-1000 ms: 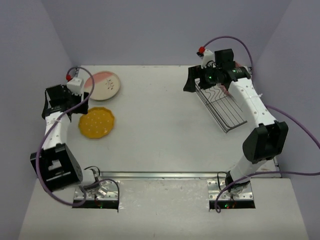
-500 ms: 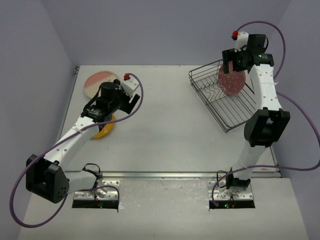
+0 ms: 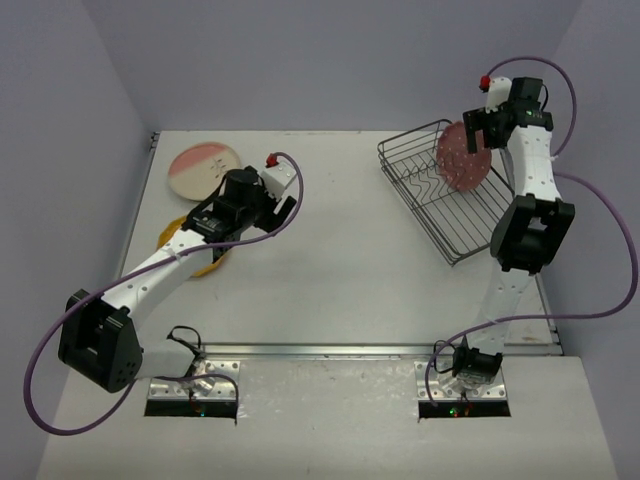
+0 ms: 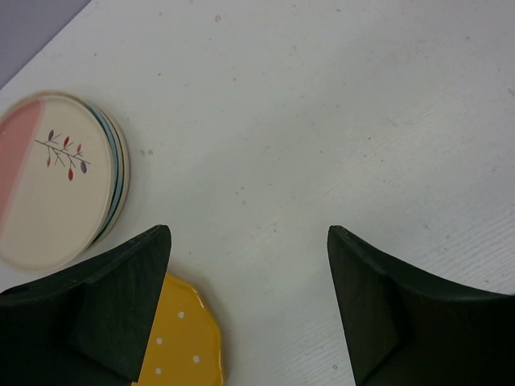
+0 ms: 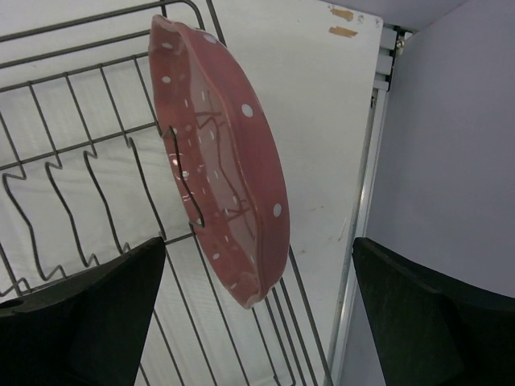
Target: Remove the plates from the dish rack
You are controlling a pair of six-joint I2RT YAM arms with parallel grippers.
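A pink plate with white dots [image 3: 462,157] [image 5: 233,161] stands on edge in the dark wire dish rack [image 3: 440,205] [image 5: 72,153] at the far right. My right gripper [image 3: 481,128] [image 5: 257,249] hovers over it, open, with one finger on each side of the plate's rim and not touching it. At the far left, a cream plate with a pink segment [image 3: 203,168] [image 4: 48,177] lies flat on another plate with a light-blue edge [image 4: 120,173]. Close by lies a yellow-orange plate [image 3: 200,262] [image 4: 181,338], partly under my left arm. My left gripper [image 3: 272,205] [image 4: 249,241] is open and empty above the bare table.
The white table [image 3: 340,270] has a metal edge strip [image 5: 372,161] just right of the rack, with the lilac wall [image 5: 451,121] beyond it. Purple cables [image 3: 600,240] loop off both arms. The rack sits at an angle to the table's right edge.
My left arm has swung from the left edge in towards the middle, past the yellow-orange plate. My right arm has come down and drawn back to the rack's far right, uncovering the pink plate.
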